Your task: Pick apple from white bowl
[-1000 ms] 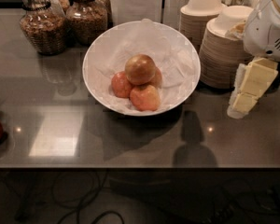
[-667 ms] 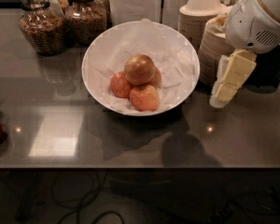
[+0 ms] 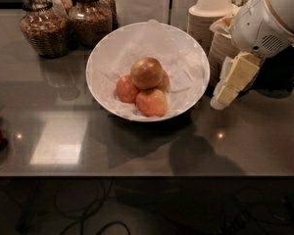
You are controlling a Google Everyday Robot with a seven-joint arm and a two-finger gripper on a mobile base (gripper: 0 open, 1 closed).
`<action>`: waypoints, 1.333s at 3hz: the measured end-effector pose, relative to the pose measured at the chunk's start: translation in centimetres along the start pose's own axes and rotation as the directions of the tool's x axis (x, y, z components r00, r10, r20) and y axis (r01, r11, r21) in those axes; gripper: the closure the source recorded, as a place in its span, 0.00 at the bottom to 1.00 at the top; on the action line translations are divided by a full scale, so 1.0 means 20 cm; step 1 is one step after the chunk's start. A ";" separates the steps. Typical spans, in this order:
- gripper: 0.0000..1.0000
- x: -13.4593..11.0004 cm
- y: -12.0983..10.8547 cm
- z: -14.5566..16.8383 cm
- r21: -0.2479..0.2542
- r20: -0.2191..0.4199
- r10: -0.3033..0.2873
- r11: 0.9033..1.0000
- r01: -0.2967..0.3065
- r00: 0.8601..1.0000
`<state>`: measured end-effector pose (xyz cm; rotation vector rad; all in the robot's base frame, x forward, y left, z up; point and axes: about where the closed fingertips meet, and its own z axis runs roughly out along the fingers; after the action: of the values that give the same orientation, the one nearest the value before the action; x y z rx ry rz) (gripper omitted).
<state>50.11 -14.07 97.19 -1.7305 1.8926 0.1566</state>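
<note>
Four fruits sit in the white bowl [image 3: 90, 87], and your target, the golden-brown apple [image 3: 146, 72], rests on top of them near the bowl's middle, propped on the three smaller red-orange apples [image 3: 151, 103] that lie toward the bowl's near side. None of the fruit shifts between a second ago and now.

What changes is the arm. The gripper [image 3: 224, 96] now hangs just beside the bowl's right rim, pointing down and toward the bowl. A second ago it stood well out to the bowl's right, so it is sliding steadily leftward. It is not yet over the bowl and touches nothing. You see it side-on, so I cannot tell whether the claw is apart or together.

For the task, you are in the approach, with the grasp not yet begun. Judging from this, you still need to carry the gripper across the right rim and bring it above the top apple. That apple looks loosely perched, so a nudge could roll it off its neighbours.

Behind the bowl to its right stand the stacked paper bowls [image 3: 206, 21], close to the arm's body. Behind the bowl to its left, the glass jars [image 3: 39, 26] lie well clear.
</note>
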 end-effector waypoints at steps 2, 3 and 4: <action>0.00 -0.19 -0.18 0.28 -0.050 0.305 -0.002 0.999 0.017 0.952; 0.00 -0.27 -0.17 0.42 -0.120 0.375 -0.001 0.991 0.050 0.927; 0.00 -0.32 -0.14 0.52 -0.172 0.399 -0.006 0.982 0.081 0.917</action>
<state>56.12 -4.22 92.41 -1.7012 1.5766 0.6375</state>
